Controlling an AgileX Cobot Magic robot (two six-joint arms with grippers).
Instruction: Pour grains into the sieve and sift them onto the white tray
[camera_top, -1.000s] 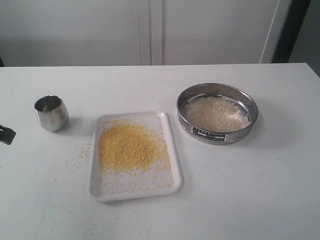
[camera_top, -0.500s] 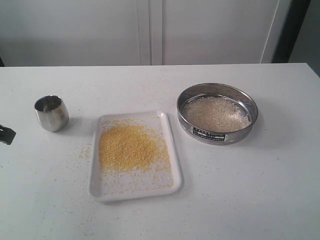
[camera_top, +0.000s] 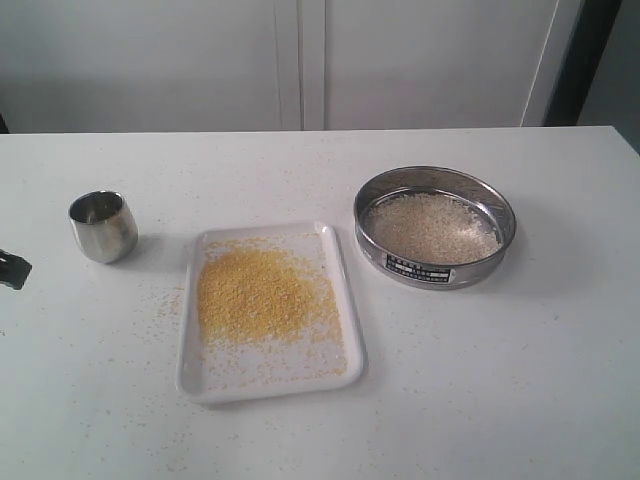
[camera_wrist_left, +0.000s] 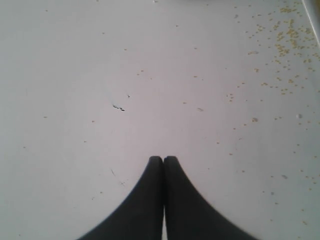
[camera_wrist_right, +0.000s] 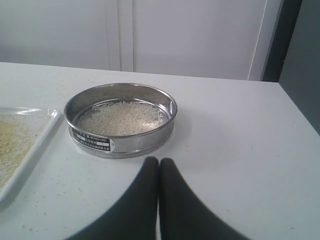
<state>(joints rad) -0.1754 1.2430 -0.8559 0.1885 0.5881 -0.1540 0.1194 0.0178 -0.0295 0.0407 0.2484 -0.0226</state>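
Observation:
The white tray (camera_top: 195, 375) lies at the table's middle with a spread of yellow grains (camera_top: 262, 295) on it. To its right stands the sieve (camera_top: 434, 268), pale rice-like grains (camera_top: 430, 227) lying on its mesh; the right wrist view shows the sieve (camera_wrist_right: 120, 144) just beyond my right gripper (camera_wrist_right: 159, 161), which is shut and holds nothing. My left gripper (camera_wrist_left: 163, 159) is shut and empty over bare table with scattered yellow grains (camera_wrist_left: 282, 42); only its dark tip (camera_top: 12, 268) shows at the exterior view's left edge. The right gripper is out of the exterior view.
A small steel cup (camera_top: 102, 226) stands upright left of the tray, apparently empty. Loose yellow granules (camera_top: 168, 305) dot the table between cup and tray. The tray's corner (camera_wrist_right: 30, 135) shows in the right wrist view. A white wall runs behind the table.

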